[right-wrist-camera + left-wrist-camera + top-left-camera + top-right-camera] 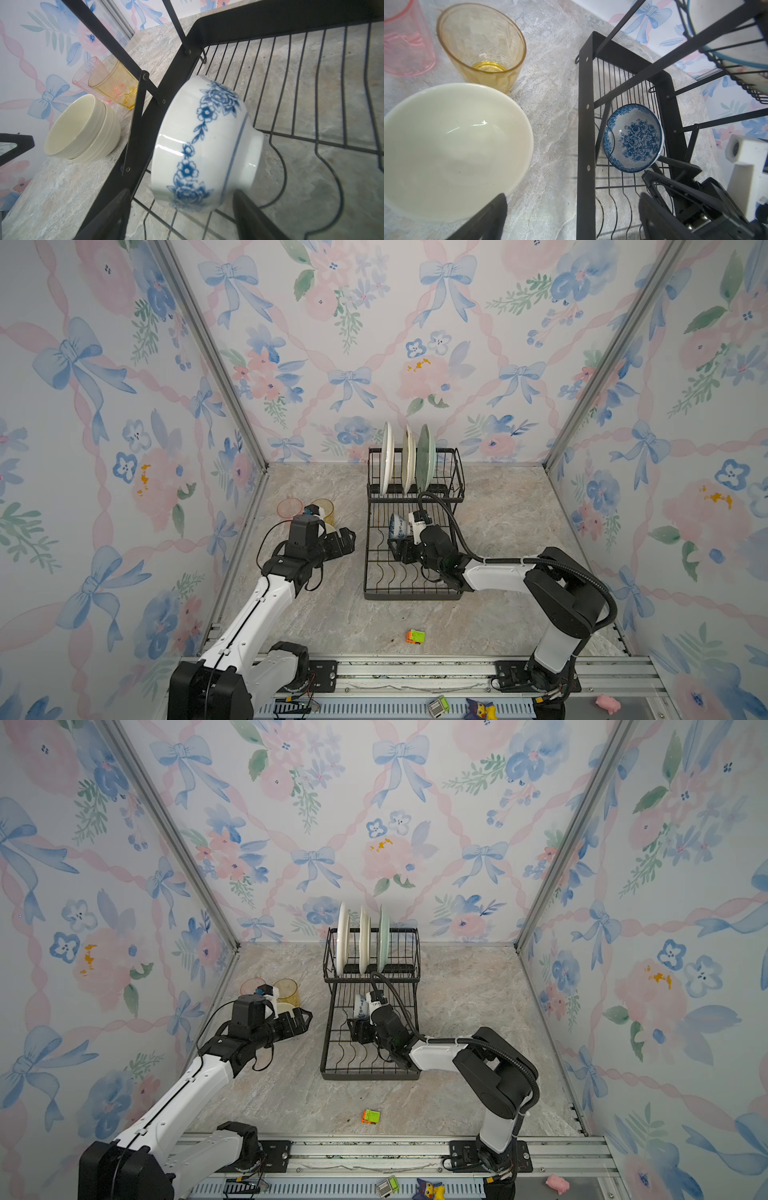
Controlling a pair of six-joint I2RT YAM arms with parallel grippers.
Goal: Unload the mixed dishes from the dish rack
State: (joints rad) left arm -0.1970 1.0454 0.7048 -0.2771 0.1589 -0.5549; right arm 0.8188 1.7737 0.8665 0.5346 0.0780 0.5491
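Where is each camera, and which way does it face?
Both top views: high in front, facing down at the dish rack; left arm and right arm show.
Left wrist: beside the rack, facing white bowls and blue-patterned bowl; left tool shows.
Right wrist: over the rack, facing the blue-patterned bowl; right tool shows.
Shared: every view shows the blue-patterned bowl.

the black wire dish rack (367, 556) stands far of the table's (498, 531) middle, with its raised upper basket (451, 464) at the far end. 3 plates stand upright on edge in that basket's slots, from left to right: white plate (387, 458), cream plate (409, 460), pale green plate (426, 458). the blue-patterned bowl (397, 526) is tipped on its edge at the far left of the lower tray (411, 596), open side facing left. left of the rack, on the table, the pink tumbler (289, 507) and amber tumbler (326, 508) stand upright side by side, and two stacked white bowls sit upright just near of them.
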